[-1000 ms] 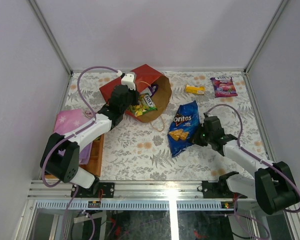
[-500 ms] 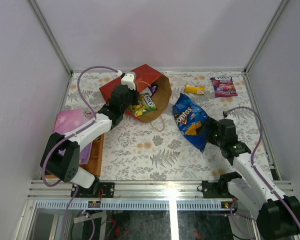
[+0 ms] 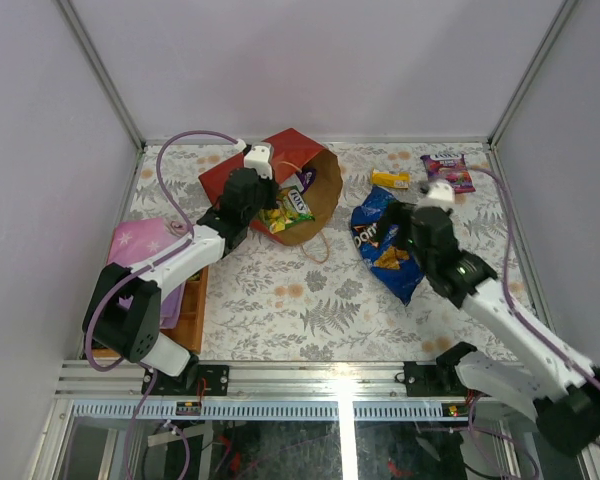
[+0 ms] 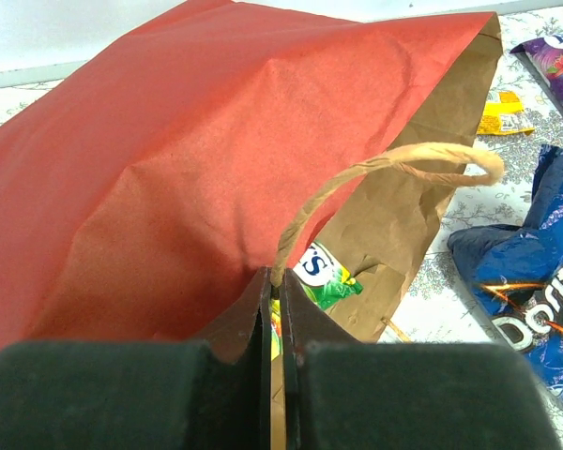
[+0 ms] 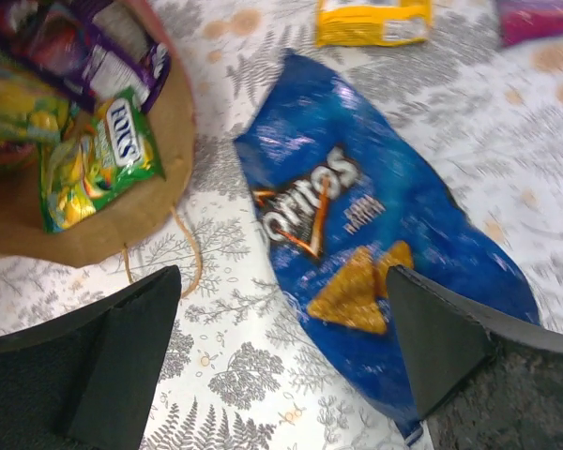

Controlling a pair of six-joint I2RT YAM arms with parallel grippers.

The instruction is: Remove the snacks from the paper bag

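Your right gripper (image 5: 281,281) hangs with jaws wide apart over the Doritos bag (image 5: 357,216), already lying on the table (image 3: 280,300) outside the paper bag (image 4: 169,169). The green-yellow Fox's packet (image 5: 94,159) and a purple packet (image 5: 94,52) sit in the bag's mouth, to that gripper's left and facing it, so reach with the right. Your left gripper (image 4: 274,291) is pinched on the bag's cord handle.
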